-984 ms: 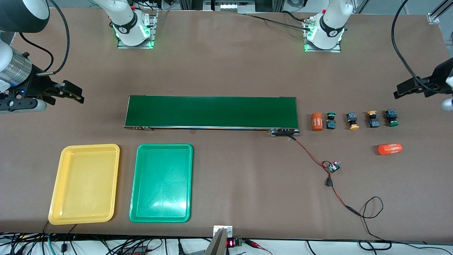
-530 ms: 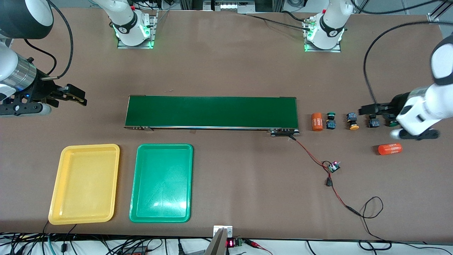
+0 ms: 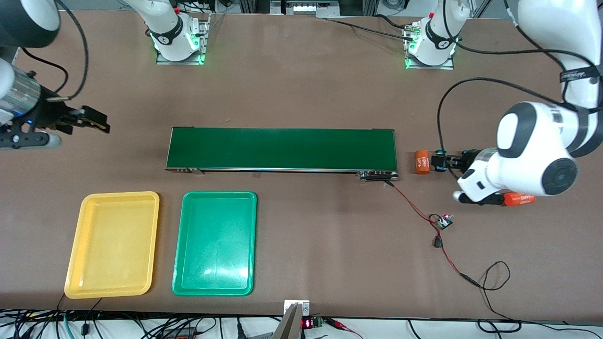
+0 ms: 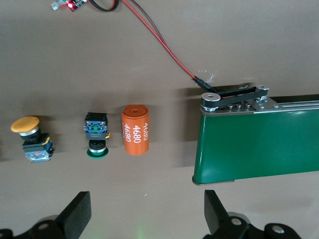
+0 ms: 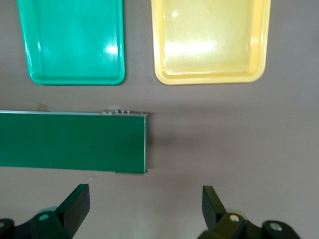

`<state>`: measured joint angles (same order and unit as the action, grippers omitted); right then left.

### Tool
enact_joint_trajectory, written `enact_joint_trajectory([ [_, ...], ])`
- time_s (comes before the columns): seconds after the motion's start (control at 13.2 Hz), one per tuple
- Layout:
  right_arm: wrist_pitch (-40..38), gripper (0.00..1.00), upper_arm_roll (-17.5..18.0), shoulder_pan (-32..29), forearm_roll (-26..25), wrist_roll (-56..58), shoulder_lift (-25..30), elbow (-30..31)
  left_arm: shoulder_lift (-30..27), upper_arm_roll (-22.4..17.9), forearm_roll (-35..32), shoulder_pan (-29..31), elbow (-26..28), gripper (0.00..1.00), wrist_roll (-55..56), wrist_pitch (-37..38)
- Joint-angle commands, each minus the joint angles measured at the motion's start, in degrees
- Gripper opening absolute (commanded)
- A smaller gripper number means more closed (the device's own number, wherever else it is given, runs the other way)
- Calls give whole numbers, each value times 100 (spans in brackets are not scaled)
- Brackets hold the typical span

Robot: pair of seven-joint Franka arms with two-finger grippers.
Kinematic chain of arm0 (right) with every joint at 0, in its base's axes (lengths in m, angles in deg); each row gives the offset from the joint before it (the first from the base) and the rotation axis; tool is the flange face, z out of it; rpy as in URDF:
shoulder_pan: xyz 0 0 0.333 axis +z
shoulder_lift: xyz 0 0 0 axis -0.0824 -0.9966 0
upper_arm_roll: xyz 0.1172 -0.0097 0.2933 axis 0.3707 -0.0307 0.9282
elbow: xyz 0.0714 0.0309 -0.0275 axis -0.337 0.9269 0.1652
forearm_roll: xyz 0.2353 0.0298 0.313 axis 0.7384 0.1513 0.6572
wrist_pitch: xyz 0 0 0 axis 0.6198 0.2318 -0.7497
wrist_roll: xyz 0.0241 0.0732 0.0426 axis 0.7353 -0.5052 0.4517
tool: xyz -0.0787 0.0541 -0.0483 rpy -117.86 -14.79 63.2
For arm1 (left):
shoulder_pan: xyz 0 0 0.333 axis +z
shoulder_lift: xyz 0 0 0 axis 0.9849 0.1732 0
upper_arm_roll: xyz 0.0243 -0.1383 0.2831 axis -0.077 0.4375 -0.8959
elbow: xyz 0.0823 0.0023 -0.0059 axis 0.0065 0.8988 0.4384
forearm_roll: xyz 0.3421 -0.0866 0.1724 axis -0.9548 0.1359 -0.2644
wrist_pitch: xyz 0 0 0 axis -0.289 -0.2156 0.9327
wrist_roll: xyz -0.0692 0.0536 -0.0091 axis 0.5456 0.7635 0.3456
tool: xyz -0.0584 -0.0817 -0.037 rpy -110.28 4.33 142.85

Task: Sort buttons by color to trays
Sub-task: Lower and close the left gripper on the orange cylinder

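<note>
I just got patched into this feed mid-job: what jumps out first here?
The long dark-green conveyor belt across the table's middle, with the yellow tray and green tray side by side nearer the camera, no buttons in them. The left gripper, open, is over the buttons beside an orange cylinder; the right gripper waits open.

High front camera facing the robots, two wrist cameras looking straight down, all sharing the conveyor belt [image 3: 281,149].
</note>
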<state>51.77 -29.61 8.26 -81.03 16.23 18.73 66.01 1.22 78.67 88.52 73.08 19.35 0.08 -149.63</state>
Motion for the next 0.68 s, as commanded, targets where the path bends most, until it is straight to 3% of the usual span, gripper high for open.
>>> enact_joint_trajectory([
  [0.0, -271, 100, 17, -89, 45, -56, 170, -60, -88, -2, -107, 35, 183, 100, 17, -129],
  [0.61, 967, 100, 25, -652, 36, -522, -462, -219, -115, -46, 34, 184, 438, 100, -203, -429],
])
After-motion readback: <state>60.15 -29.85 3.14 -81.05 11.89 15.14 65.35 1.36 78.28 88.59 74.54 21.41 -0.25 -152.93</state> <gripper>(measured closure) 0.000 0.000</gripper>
